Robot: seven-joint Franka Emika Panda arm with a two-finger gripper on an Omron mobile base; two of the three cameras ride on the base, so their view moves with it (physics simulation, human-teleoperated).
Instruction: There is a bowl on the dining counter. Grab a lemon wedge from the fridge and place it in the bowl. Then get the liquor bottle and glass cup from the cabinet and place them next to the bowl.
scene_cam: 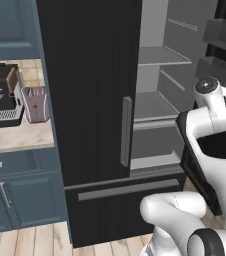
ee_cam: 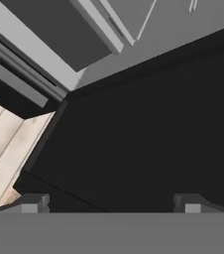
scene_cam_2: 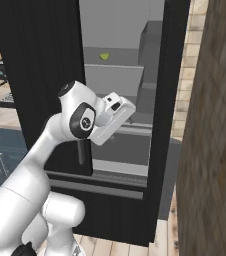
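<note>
The fridge (scene_cam: 155,107) has its right door swung open and its left door (scene_cam: 85,90) shut. A small green-yellow lemon wedge (scene_cam_2: 104,56) lies on an upper grey shelf inside. My white hand (scene_cam_2: 114,119) hangs in front of the open compartment, below the wedge's shelf and well short of it. In the hand view my gripper (ee_cam: 111,203) is open, fingertips (ee_cam: 34,202) far apart with nothing between them. It faces a dark fridge panel (ee_cam: 143,139), with grey shelves above. The bowl, liquor bottle and glass cup are out of view.
The open door's bins (scene_cam: 220,35) stand close to the right of my arm. A coffee machine (scene_cam: 4,95) and a pinkish utensil holder (scene_cam: 35,104) sit on the counter (scene_cam: 15,140) at left. A brown panel (scene_cam_2: 215,150) walls off the right.
</note>
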